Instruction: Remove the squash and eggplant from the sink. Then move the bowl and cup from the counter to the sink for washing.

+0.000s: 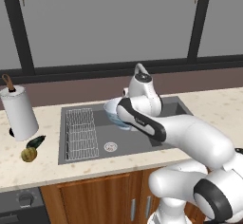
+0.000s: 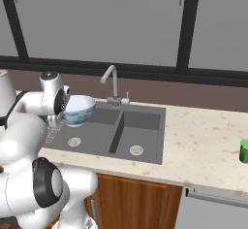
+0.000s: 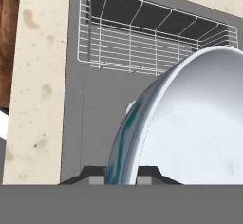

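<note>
My gripper (image 3: 120, 179) is shut on the rim of the bowl (image 3: 190, 123), white inside and pale blue-grey outside. The bowl (image 2: 78, 110) hangs above the left basin of the dark grey sink (image 2: 145, 110); in the left base view my forearm partly hides the bowl (image 1: 113, 112). The squash (image 1: 29, 155) and the dark eggplant (image 1: 36, 142) lie on the counter (image 1: 42, 171) left of the sink (image 1: 85, 157). The green cup (image 2: 244, 151) stands on the counter (image 2: 203, 145) far to the right.
A wire rack (image 1: 79, 133) sits in the left basin, beyond the bowl in the hand view (image 3: 142, 42). A curved faucet (image 2: 112, 80) rises behind the sink. A paper towel roll (image 1: 18, 114) stands on the counter near the vegetables.
</note>
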Motion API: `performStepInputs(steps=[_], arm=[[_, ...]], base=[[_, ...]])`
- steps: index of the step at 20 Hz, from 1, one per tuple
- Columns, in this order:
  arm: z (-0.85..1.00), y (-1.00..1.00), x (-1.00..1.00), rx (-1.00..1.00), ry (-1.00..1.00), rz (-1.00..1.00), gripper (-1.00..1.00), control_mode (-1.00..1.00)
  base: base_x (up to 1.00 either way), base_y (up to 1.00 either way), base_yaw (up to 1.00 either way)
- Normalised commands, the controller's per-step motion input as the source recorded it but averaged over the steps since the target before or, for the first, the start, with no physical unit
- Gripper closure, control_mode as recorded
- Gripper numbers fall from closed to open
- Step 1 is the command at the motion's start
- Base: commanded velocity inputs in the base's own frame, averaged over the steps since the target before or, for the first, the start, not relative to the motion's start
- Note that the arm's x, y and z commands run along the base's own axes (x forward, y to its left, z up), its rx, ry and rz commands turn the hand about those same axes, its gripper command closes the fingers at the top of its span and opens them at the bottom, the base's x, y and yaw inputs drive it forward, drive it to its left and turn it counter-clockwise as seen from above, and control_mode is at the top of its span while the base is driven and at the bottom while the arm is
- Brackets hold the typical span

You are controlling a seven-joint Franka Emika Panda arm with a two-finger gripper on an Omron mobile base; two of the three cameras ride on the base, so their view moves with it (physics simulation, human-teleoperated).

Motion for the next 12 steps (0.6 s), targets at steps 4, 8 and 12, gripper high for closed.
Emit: performStepInputs(steps=[4,8,12], arm=[[-0.14,0.00,0.12,0.00,-0.03,0.01,1.00,-1.00],[-0.12,0.00,0.14,0.01,0.00,0.00,1.00,-1.00],[-0.17,0.01,0.16,0.01,0.00,0.00,1.00,-1.00]], base=[[0.00,0.00,0.00],[0.00,0.00,0.00],[0.00,0.00,0.00]])
